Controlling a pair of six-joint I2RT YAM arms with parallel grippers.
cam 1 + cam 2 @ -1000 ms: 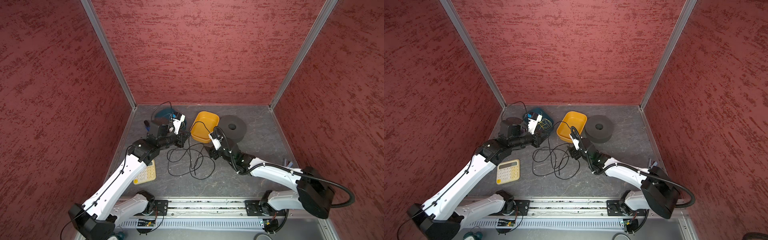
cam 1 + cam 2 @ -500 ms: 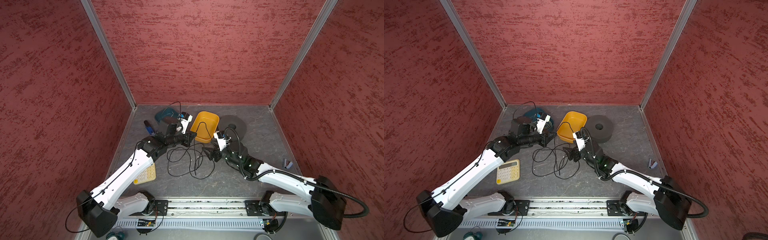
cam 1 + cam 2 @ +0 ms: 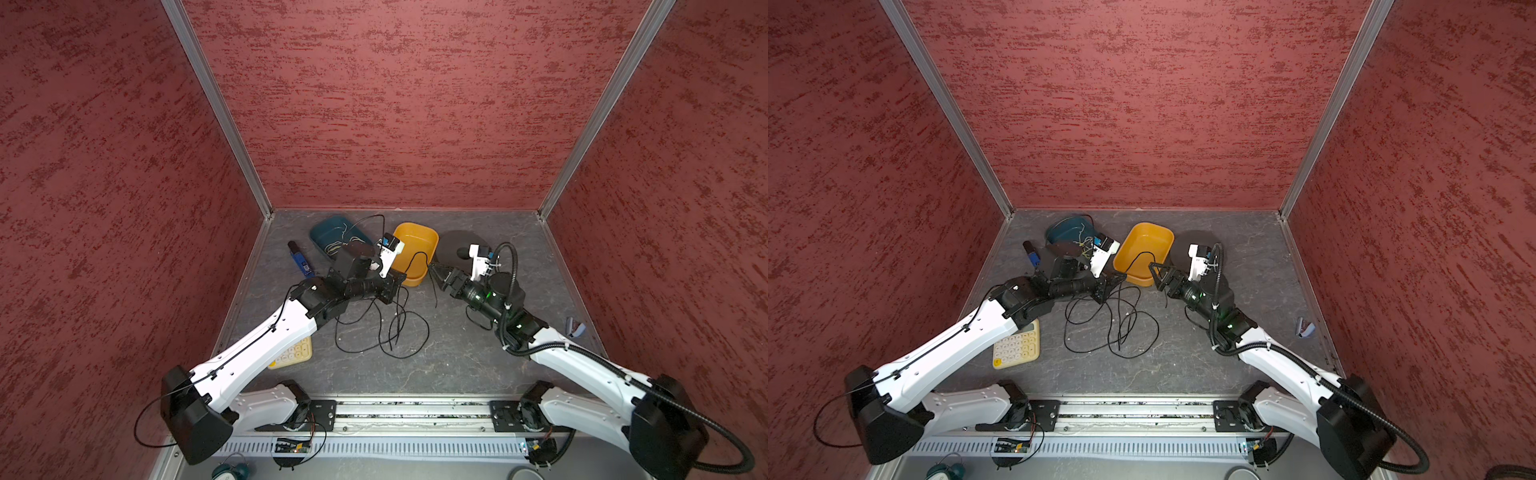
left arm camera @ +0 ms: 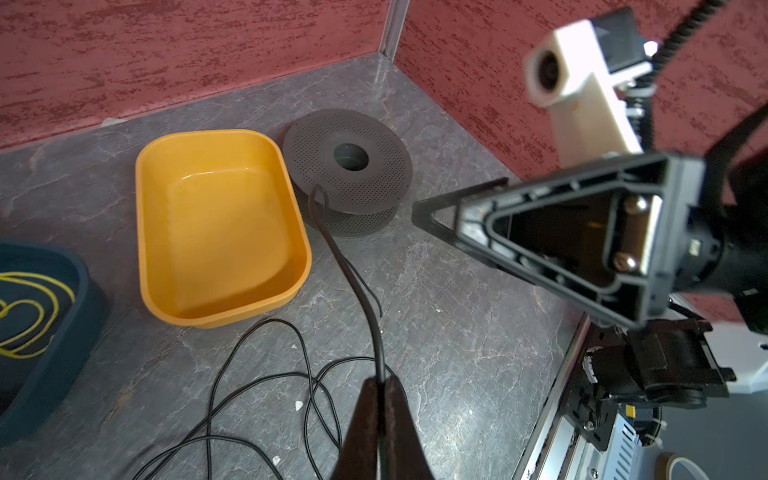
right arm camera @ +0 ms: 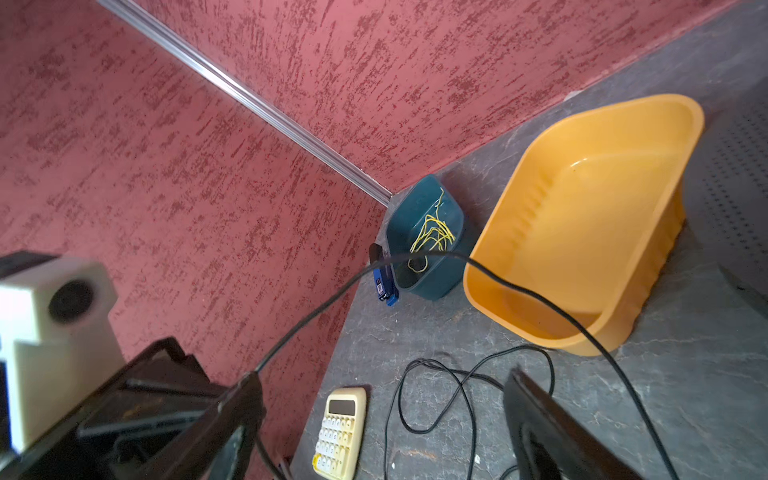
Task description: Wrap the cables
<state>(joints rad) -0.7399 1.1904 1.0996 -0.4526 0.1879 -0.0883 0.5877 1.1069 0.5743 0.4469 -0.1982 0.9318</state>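
Pinching the black cable (image 4: 374, 332) in fully closed left jaws; holding right jaws spread wide apart, gripping nothing.

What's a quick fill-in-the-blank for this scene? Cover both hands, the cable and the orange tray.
1. The left hand is ___ on the thin black cable.
2. The right hand is ___, with nothing between its fingers.
3. The orange-yellow plastic tray is ___ inside.

Missing words: shut; open; empty.
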